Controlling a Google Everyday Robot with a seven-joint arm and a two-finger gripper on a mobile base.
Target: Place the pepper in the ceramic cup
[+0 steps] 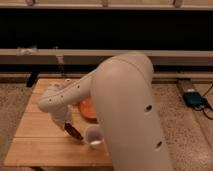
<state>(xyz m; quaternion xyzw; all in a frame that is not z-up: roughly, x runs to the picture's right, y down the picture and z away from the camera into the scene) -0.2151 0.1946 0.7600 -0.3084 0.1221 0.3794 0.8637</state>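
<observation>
Down low over the pale plank wooden table (pixel 35 131) with the gripper (pixel 71 127), pinched tight on the pepper (pixel 76 133): glossy, dark red-brown, slanted, just at nine o'clock of the ceramic cup (pixel 93 136), not yet inside. Small, round, white, that cup, close to the table's near edge. At twelve o'clock of it, an orange bowl (pixel 87 108), half hidden behind the bulky, smooth white arm shell (pixel 131 110) blocking the table's right side. Speckled floor (pixel 10 100) all round

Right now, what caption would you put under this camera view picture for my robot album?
The gripper holds the pepper just left of the ceramic cup on the wooden table.
</observation>
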